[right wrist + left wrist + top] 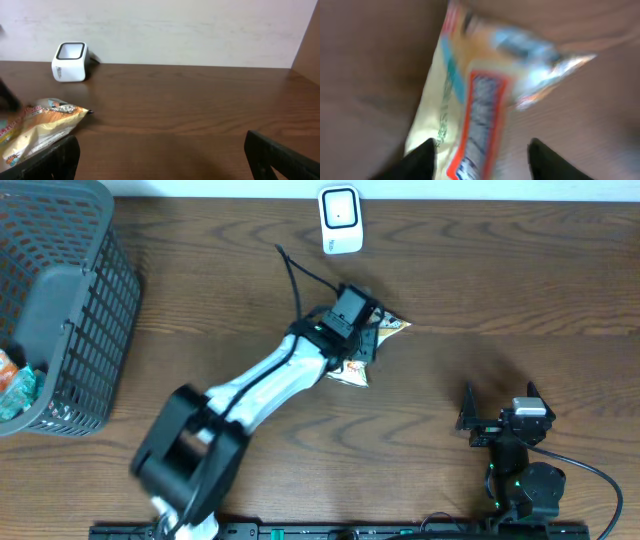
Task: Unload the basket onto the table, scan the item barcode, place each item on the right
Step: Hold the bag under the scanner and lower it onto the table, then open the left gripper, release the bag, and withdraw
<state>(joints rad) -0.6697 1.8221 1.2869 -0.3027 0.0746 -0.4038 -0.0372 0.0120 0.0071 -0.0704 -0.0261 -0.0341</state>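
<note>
The item, a yellow-and-orange snack packet [392,326], lies on the wooden table a little in front of the white barcode scanner [340,221]. My left gripper [362,332] hovers right over it and covers most of it from above. In the left wrist view the packet [475,90] is blurred and runs between the two dark fingertips of the left gripper [482,157], which stand apart, the right one off the packet. No barcode is readable. My right gripper [497,408] rests open near the front right with nothing in it; its view shows the packet [37,127] and scanner [70,61] at left.
A grey wire basket [60,310] with several packets inside stands at the far left edge. The left arm's own cable [295,275] loops over the table by its wrist. A pale wall [175,30] closes off the back of the table.
</note>
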